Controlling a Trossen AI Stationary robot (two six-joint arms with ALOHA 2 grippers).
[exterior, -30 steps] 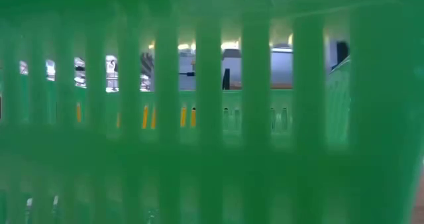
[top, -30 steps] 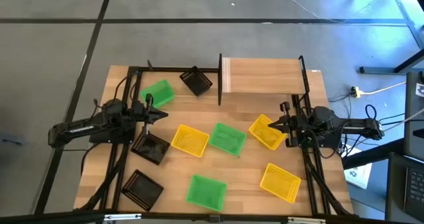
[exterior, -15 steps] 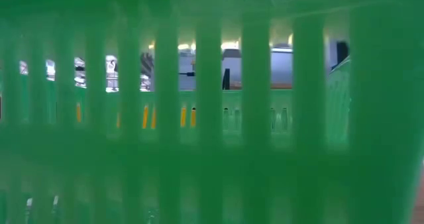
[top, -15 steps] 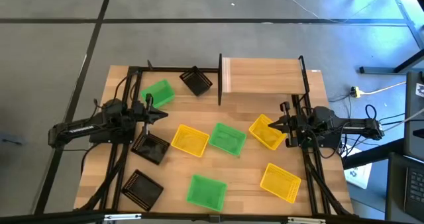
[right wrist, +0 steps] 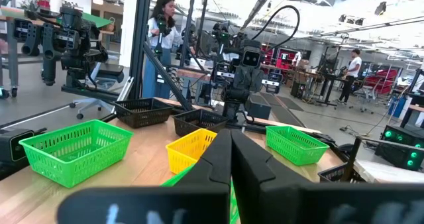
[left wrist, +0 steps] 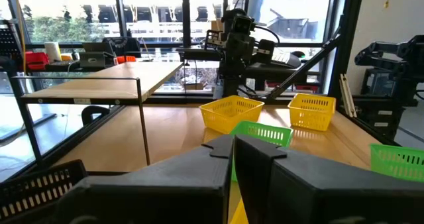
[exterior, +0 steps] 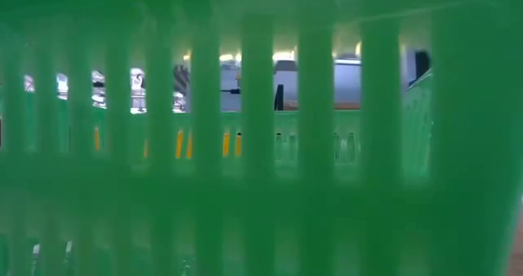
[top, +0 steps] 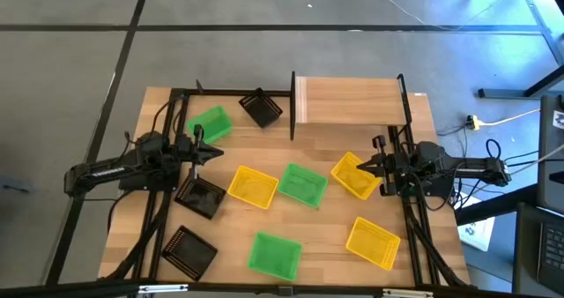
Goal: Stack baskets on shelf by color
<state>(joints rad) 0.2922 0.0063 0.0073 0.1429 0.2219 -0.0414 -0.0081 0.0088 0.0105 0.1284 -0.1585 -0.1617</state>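
Nine baskets lie scattered on the table [top: 414, 245]; the shelf [top: 348, 100] at its back edge is bare. The left gripper [top: 214, 152] hovers just beside the back-left green basket [top: 209, 123], fingers pressed together, its arm stretched low from the left edge. The right gripper [top: 368, 166], also closed and holding nothing, points at a yellow basket [top: 354, 176], its arm low too.
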